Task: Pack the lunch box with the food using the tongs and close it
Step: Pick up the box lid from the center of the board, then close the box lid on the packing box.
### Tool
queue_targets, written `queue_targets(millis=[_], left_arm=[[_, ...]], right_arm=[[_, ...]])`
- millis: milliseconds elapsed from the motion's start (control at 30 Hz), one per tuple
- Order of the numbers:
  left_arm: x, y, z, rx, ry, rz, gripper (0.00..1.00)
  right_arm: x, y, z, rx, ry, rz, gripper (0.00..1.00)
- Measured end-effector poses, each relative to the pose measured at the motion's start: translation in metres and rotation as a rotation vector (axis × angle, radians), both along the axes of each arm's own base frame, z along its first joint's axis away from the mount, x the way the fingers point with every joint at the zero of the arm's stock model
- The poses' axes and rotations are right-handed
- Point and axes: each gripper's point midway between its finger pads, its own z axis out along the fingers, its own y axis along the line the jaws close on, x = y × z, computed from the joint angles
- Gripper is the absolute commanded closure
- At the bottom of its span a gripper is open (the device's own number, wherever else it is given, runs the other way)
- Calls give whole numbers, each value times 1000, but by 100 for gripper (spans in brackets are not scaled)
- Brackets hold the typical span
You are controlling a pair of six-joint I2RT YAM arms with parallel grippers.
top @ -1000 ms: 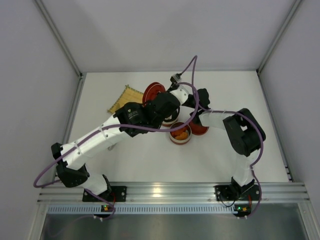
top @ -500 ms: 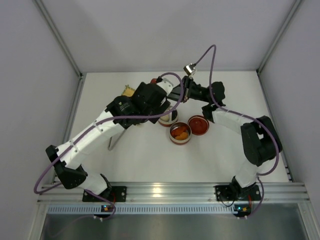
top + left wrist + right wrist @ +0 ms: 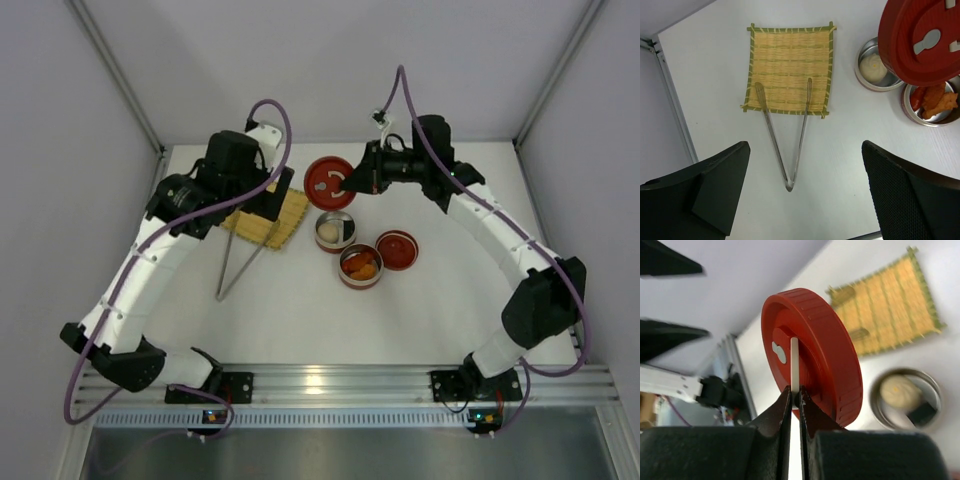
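From above, the left hand [image 3: 272, 197] hangs released over the yellow mat [image 3: 288, 225] at upper left. The tongs [image 3: 238, 265] lie on the counter [image 3: 300, 320], tips on the mat. The right hand [image 3: 352, 182] is clenched on a red lid [image 3: 326, 182] at upper centre. Below it, open tins [image 3: 360, 286] hold a white ball [image 3: 329, 232] and orange pieces [image 3: 362, 267].

The left wrist view shows wide-apart fingers [image 3: 715, 190] with nothing between them, and the tongs in a V at centre.

In the right wrist view, that hand pinches the lid's white tab [image 3: 794, 365].
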Motion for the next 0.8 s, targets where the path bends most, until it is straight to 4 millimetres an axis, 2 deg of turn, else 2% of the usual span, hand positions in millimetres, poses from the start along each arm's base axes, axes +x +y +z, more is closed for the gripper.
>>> queue_targets(millis=[133,233,367,467,533,667,800], left_arm=[[-6,14,16,-88,-11,0,2],[-5,30,18,-129,-3,39,2],[3,61,4,-192,74,127,2],[10,74,-18,-253,172,162,2],[9,71,-32,-303,240,144,2],[-4,49,-52,-400,353,53,2],[-18,35,-67,-455,434,-1,2]], right_arm=[[-3,-19,-23,-180,-28,-12,100],[-6,-38,-32,-340,-59,-4,100],[-1,-58,-43,-535,-145,4,100],[-11,-71,-50,-659,-197,50,100],[-20,-78,-53,-724,-219,93,100],[-41,-86,-57,-775,-227,204,100],[-58,-82,-70,-761,-198,333,100]])
